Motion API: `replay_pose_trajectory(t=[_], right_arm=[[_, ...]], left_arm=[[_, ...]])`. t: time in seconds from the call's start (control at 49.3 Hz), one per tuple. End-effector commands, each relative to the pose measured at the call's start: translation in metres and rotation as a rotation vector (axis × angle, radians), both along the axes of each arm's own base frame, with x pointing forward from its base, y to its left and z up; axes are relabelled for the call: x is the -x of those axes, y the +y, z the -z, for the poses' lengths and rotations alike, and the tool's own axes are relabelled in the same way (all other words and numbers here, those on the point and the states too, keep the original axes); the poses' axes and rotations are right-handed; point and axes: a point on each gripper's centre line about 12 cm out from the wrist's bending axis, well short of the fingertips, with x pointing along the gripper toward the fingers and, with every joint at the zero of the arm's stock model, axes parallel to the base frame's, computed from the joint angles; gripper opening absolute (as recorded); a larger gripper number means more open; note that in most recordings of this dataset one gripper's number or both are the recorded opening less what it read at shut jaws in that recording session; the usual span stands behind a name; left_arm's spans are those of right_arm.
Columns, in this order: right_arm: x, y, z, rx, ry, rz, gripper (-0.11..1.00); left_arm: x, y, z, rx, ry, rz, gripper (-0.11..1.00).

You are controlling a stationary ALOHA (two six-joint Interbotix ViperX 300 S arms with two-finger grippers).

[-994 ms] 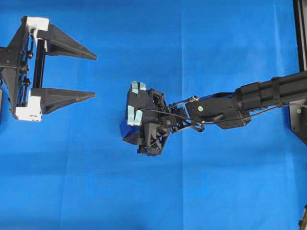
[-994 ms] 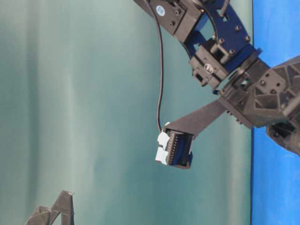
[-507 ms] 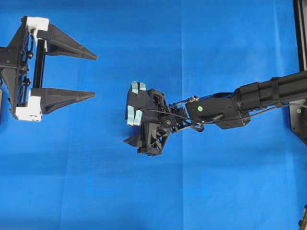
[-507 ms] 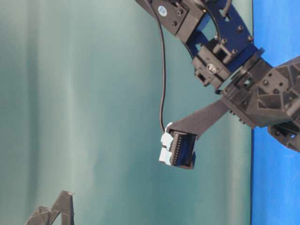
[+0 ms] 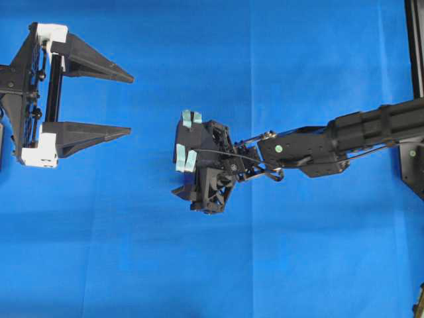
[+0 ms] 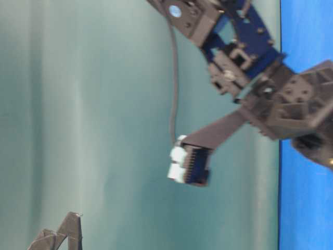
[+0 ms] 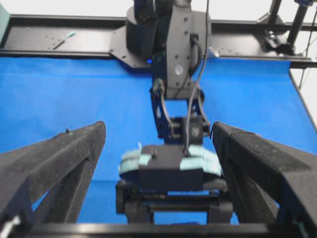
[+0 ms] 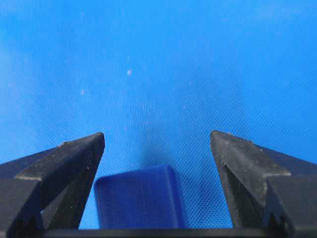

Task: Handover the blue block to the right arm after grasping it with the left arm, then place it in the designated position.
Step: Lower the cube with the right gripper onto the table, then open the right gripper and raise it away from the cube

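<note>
The blue block point(image 8: 138, 198) lies on the blue cloth point(image 5: 298, 265) between the fingers of my right gripper point(image 8: 157, 134). That gripper is open: the block sits close beside the left finger with a clear gap to the right finger point(image 8: 237, 158). In the overhead view the right gripper point(image 5: 189, 182) points down at the middle of the cloth, and its body hides most of the block. My left gripper point(image 5: 131, 105), with white corner blocks, stands open and holds nothing at the far left, facing the right arm point(image 7: 173, 168).
A black frame rail point(image 5: 414, 40) runs down the right edge of the overhead view. The right arm's base point(image 7: 163, 29) and a black rail point(image 7: 59, 44) stand at the far end of the cloth. A teal wall point(image 6: 104, 104) fills the table-level view.
My right gripper's jaws have spread apart and let go of the blue block, and its wrist has shifted slightly. The left gripper has not moved.
</note>
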Motion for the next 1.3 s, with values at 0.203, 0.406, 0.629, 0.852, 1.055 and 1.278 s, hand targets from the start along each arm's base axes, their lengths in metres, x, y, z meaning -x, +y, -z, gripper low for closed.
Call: replay_pose_trajectory(t=[0.203, 0.406, 0.629, 0.852, 1.055, 1.278], right_arm=[[0.02, -0.005, -0.072, 0.025, -0.083, 0.023, 0.85], [0.044, -0.009, -0.107, 0.041, -0.121, 0.037, 0.85], [0.073, -0.016, -0.147, 0.08, -0.151, 0.062, 0.85], [0.102, -0.025, -0.185, 0.136, -0.184, 0.093, 0.85], [0.13, -0.03, -0.209, 0.155, -0.228, 0.115, 0.85], [0.157, -0.032, -0.223, 0.149, -0.287, 0.12, 0.84]], left_arm=[[0.002, 0.001, -0.01, -0.003, -0.031, -0.003, 0.93], [0.002, 0.001, -0.01, 0.0, -0.031, -0.003, 0.93], [0.002, 0.001, -0.01, -0.003, -0.031, -0.003, 0.93], [0.002, 0.001, -0.01, -0.003, -0.031, -0.003, 0.93], [0.002, 0.001, -0.01, -0.004, -0.032, -0.002, 0.93], [0.002, 0.001, -0.01, -0.004, -0.031, -0.003, 0.93]])
